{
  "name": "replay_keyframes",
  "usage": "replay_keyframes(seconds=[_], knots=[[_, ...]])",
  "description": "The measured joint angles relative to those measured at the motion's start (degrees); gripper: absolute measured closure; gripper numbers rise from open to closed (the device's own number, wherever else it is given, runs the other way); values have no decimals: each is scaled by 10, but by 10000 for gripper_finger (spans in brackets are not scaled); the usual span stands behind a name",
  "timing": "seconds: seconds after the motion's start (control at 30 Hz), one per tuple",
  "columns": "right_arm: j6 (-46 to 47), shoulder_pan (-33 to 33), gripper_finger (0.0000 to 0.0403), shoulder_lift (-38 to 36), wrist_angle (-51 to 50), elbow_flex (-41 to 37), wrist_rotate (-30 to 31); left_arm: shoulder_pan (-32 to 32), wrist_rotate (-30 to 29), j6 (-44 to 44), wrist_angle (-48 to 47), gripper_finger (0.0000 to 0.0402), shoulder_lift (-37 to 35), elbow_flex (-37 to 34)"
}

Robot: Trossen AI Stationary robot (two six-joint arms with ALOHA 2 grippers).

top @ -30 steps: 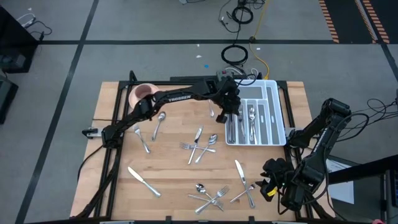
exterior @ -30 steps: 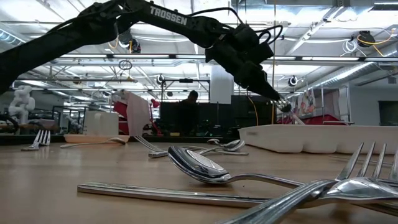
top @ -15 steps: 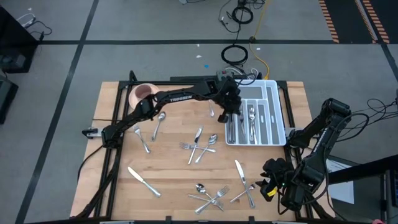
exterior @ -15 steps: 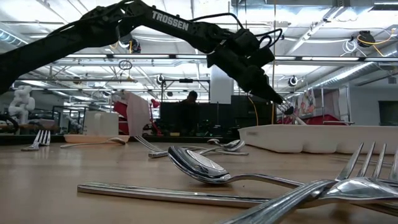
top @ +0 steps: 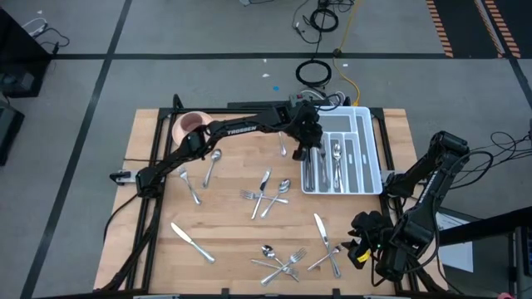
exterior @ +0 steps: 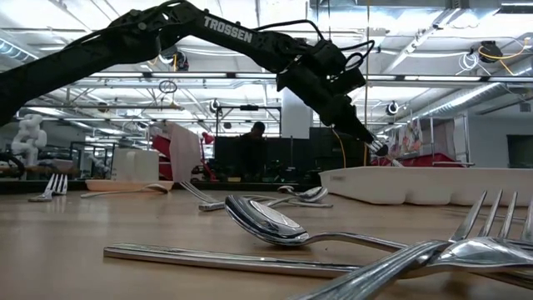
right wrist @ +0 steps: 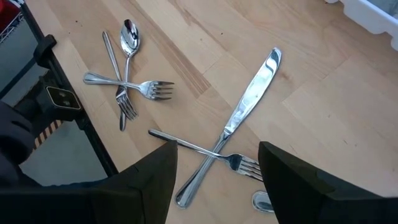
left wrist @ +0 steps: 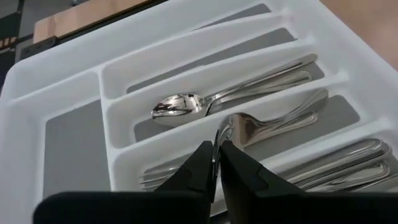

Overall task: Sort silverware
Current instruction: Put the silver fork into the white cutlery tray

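Observation:
My left gripper (top: 309, 154) reaches over the white divided tray (top: 367, 141) at the table's far right and is shut on a spoon (left wrist: 273, 121) in one compartment. Another spoon (left wrist: 186, 104) lies in the compartment beside it, and more silverware (left wrist: 354, 163) lies one compartment over. Loose forks, spoons and knives are scattered over the wooden table: a crossed group (top: 266, 193) in the middle and another (top: 283, 262) at the near edge. My right gripper (top: 362, 241) hangs open above a knife (right wrist: 252, 102) and a fork (right wrist: 205, 150) at the near right. My left gripper pinches the rim of the spoon's bowl (left wrist: 222, 134) between its fingertips (left wrist: 200, 163), slanting down from the table's left. The spoon stands on its edge, and its handle (left wrist: 305, 106) rests along the tray compartment's floor.
A pink cup (top: 191, 124) stands at the far left corner. A spoon (top: 213, 164), a fork (top: 192, 188) and a knife (top: 193, 242) lie on the left half. Cables lie on the floor beyond the far edge.
My left gripper has sunk a little toward the tray with the spoon and tipped slightly further down. My right arm has kept still.

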Motion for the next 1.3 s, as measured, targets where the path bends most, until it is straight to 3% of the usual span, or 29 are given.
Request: replay_keyframes(seconds=[0.4,0.87,0.97,1.07,1.3], knots=[[0,0,186,0,0,0,0,2,-25,0,-90,366,0,0],[2,0,186,0,0,0,0,2,-56,1,-32,308,0,0],[2,0,186,0,0,0,0,0,-95,-3,-15,308,-4,0],[2,0,186,0,-1,0,-1,-4,-151,-57,-39,307,-23,0],[10,0,186,0,-17,0,0,0,-158,-316,-174,308,-96,0]])
